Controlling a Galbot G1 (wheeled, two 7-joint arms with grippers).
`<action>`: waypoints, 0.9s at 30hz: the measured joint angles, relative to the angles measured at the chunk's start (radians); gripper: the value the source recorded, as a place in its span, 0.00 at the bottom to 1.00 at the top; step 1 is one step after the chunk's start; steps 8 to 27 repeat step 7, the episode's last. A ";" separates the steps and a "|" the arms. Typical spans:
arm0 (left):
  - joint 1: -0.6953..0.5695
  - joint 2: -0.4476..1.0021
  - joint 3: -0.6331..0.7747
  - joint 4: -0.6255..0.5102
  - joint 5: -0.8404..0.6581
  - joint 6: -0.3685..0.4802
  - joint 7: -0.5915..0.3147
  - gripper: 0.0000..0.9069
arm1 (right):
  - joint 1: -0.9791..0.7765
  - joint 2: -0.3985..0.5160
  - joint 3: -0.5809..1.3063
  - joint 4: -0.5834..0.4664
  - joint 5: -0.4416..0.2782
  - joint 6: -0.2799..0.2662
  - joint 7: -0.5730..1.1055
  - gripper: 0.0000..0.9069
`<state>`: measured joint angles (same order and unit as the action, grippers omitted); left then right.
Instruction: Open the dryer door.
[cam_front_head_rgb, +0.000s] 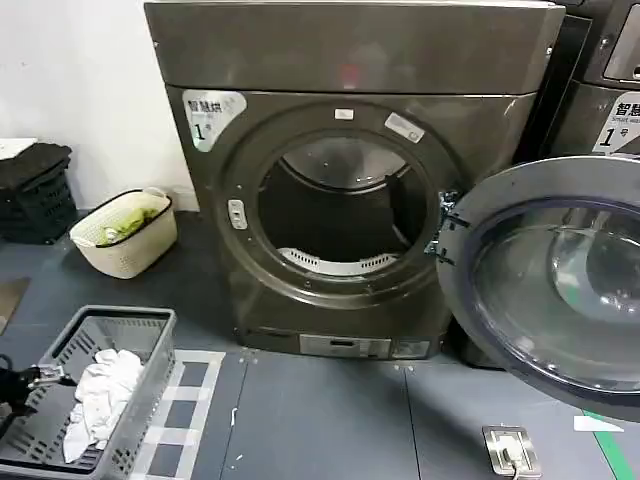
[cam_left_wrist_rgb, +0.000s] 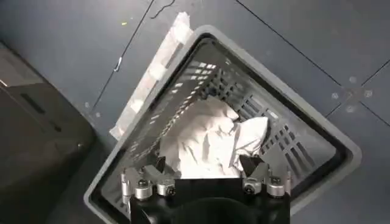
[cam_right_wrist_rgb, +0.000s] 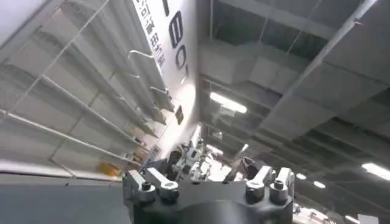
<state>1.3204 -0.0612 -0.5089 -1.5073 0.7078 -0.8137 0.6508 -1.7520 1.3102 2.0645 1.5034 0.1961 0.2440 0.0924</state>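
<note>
The head camera looks forward and down from standing height, facing the dryer (cam_front_head_rgb: 345, 190) squarely, with its swung-open dryer door (cam_front_head_rgb: 550, 280) running off the right edge and the grey floor (cam_front_head_rgb: 320, 420) in the foreground. At the lower left corner it takes in a grey laundry basket (cam_front_head_rgb: 90, 385). The left wrist camera points straight down, close above that same basket (cam_left_wrist_rgb: 219, 122) and the white cloth (cam_left_wrist_rgb: 210, 143) inside, the part both views share. The right wrist camera faces upward, toward a ceiling (cam_right_wrist_rgb: 292, 79) with strip lights and a wall of shelving (cam_right_wrist_rgb: 73, 103), well away from it.
</note>
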 joint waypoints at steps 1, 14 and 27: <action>0.000 0.000 0.000 0.000 0.000 0.000 0.000 1.00 | 0.000 0.000 0.000 0.000 0.000 0.001 0.000 1.00; -0.001 0.000 0.000 0.000 -0.004 -0.001 0.000 1.00 | -0.001 0.000 0.001 0.000 0.000 0.003 -0.004 1.00; -0.001 0.000 0.000 0.000 -0.004 -0.001 0.000 1.00 | -0.001 0.000 0.001 0.000 0.000 0.003 -0.004 1.00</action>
